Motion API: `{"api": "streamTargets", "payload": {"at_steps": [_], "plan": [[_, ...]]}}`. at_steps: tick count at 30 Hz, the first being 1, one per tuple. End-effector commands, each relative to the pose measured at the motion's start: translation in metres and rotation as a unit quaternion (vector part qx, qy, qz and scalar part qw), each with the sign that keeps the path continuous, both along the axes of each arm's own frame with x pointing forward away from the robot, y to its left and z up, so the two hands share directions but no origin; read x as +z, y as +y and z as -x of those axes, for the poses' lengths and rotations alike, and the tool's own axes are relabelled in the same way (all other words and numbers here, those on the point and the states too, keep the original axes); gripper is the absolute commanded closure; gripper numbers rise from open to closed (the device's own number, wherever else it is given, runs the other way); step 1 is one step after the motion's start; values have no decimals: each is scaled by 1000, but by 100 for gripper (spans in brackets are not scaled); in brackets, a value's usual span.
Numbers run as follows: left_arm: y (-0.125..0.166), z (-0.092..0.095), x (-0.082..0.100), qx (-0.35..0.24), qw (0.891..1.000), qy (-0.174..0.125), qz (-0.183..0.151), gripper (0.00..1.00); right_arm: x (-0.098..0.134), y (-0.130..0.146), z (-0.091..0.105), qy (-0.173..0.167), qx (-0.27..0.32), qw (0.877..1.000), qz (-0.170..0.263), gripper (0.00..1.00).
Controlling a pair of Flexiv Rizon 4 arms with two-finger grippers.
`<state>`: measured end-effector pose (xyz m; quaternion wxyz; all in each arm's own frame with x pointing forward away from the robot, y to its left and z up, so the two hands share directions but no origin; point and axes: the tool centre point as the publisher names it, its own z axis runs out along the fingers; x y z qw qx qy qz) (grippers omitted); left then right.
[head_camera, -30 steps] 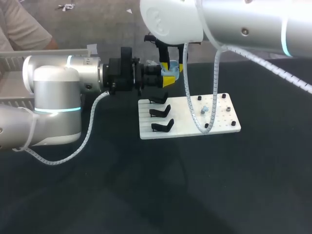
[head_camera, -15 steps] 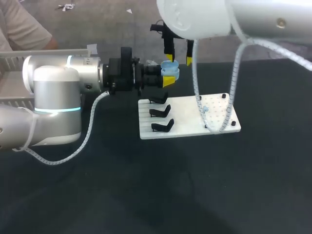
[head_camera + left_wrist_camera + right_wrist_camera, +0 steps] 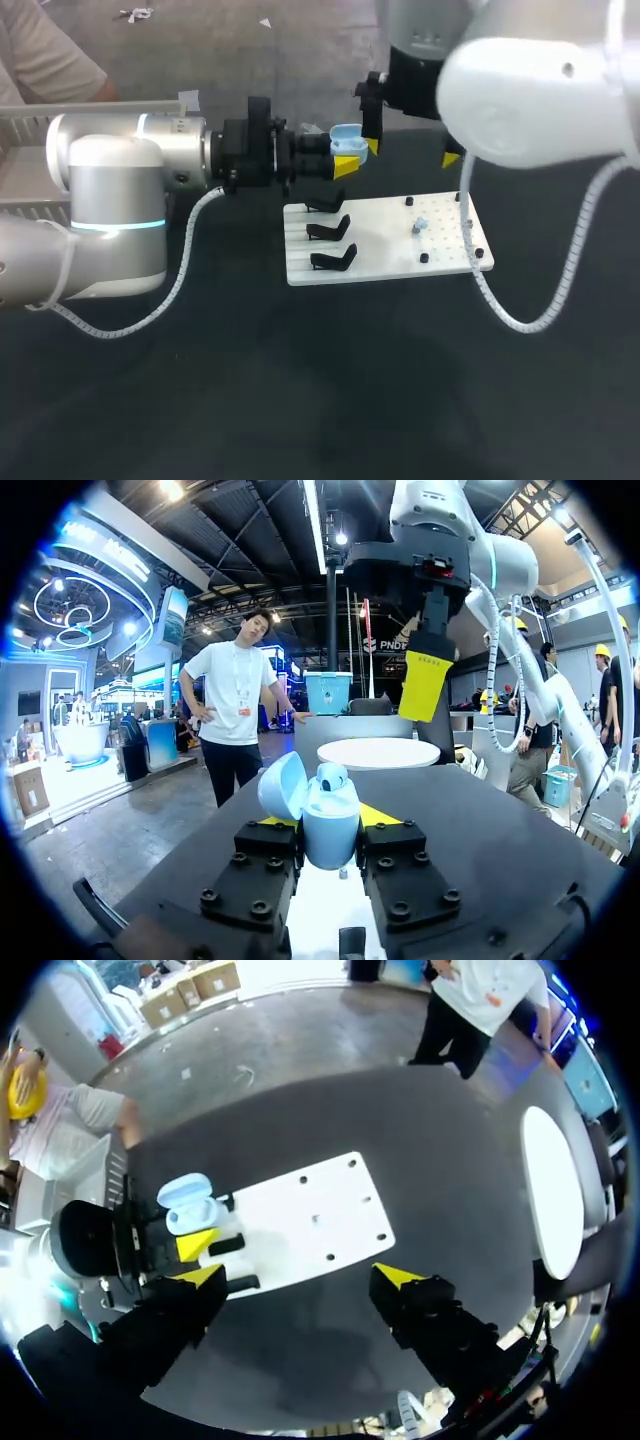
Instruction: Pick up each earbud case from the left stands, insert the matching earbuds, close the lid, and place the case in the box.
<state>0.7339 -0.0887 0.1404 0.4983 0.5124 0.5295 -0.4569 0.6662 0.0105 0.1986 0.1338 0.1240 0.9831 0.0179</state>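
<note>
Counting three black curved stands (image 3: 328,232) on white flat board (image 3: 400,255); one glossy pale-blue earbud case (image 3: 345,134), lid up, clamped by left gripper (image 3: 330,820) over board's far edge; right gripper (image 3: 298,1275) splayed above board.

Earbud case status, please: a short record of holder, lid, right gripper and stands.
case: pale blue earbud case, held aloft
holder: left gripper, shut on it from two sides
lid: open
other arm: right gripper, open, empty, apart from the case
stands: three black stands on the white board, all empty
</note>
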Motion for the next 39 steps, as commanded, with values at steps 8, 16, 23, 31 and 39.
{"api": "streamTargets", "payload": {"at_steps": [8,16,23,31,39], "plan": [[0,2,-1,3,1000,-3,2,100,-1,-11,12,-54,7,998,-24,0],[0,2,-1,3,1000,-3,2,100,-1,-11,12,-54,7,998,-24,0],[0,2,-1,3,1000,-3,2,100,-27,-16,11,-51,18,998,-30,0],[0,2,-1,3,1000,-3,2,100,-72,-24,-2,-25,25,998,-49,0],[0,2,-1,3,1000,-3,2,100,-114,-27,-22,-14,23,998,-63,0]]}}
